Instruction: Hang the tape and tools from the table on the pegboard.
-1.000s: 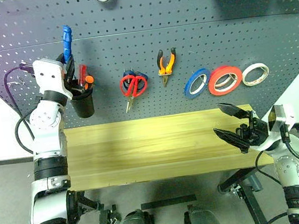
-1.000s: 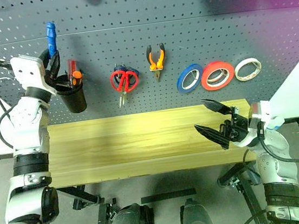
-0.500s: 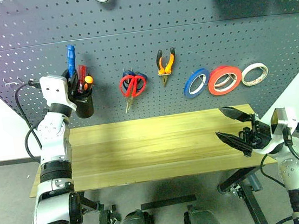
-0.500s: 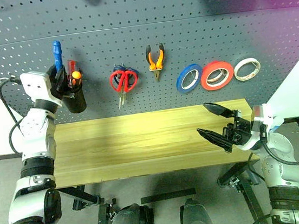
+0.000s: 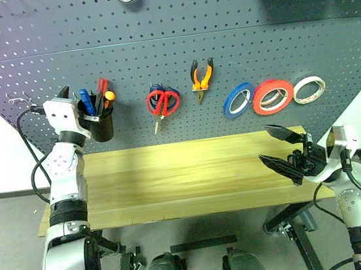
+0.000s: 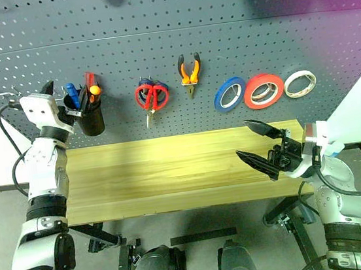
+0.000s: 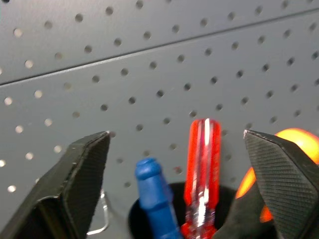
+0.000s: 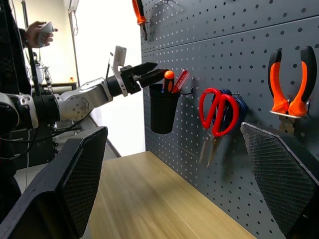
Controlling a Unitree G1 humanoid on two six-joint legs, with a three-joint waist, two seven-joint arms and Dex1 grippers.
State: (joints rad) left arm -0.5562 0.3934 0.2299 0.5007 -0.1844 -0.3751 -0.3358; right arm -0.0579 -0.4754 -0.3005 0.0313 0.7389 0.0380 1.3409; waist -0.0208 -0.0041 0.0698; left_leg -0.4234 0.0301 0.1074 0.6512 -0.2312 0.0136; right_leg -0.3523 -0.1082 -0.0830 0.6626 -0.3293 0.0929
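Blue-handled screwdriver (image 5: 84, 98) stands in the black cup (image 5: 101, 126) at left of the pegboard (image 5: 177, 56). Left gripper (image 5: 73, 99) is spread wide around the cup mouth, grasping nothing. Red-handled scissors (image 5: 163, 102), pliers (image 5: 201, 75) and red tape (image 5: 271, 96) hang at centre and right. Right gripper (image 5: 282, 149), released, hovers over the table (image 5: 172, 175) at lower right.

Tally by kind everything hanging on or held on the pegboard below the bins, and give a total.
Screwdrivers in the black cup: 3 (blue, red, orange)
Scissors: 2 (red, with a blue pair behind it)
Pliers: 1
Tape rolls: 3 (blue, red, whitish)
Cup: 1
Total: 10
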